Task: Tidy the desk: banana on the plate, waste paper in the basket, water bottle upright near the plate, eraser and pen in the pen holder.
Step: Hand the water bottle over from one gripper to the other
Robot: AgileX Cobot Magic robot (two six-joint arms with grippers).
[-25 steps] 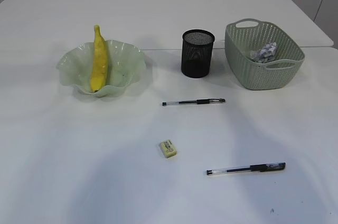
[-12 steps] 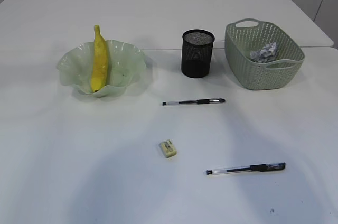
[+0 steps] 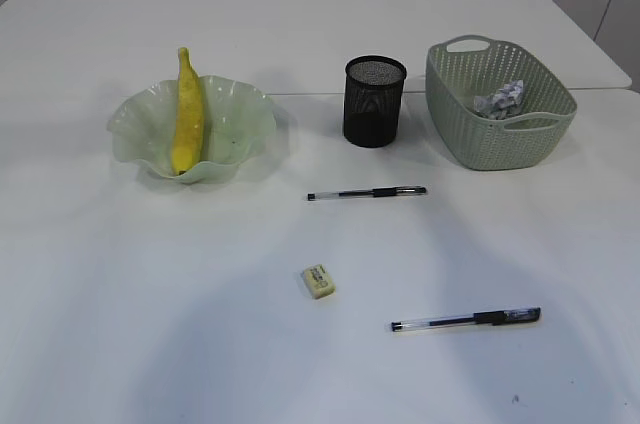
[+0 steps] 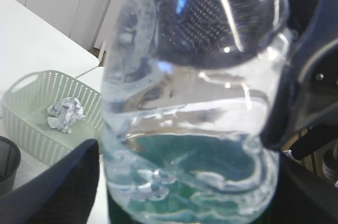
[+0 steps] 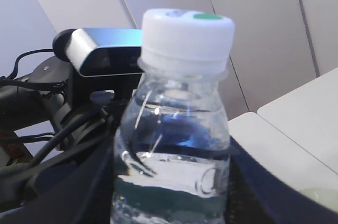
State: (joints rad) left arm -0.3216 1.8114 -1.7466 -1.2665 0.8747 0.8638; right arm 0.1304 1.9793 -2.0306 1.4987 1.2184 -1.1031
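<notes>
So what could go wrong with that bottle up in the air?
1. The water bottle sits high between the left gripper and the right gripper. It looks smooth, so it might slip and drop onto the desk.
2. Set down close to the plate, it could bump the wavy rim and jostle the banana.
3. The eraser and two pens lie loose and could scatter.

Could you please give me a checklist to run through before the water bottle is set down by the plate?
1. Water bottle between right jaws: ok.
2. Left jaws gripping the bottle too: cannot tell.
3. Cap on: ok.
4. Bare desk beside the plate: ok.
5. Banana on plate, waste paper in basket: ok.
6. Pens and eraser in pen holder: not ok, all lie on the desk.
</notes>
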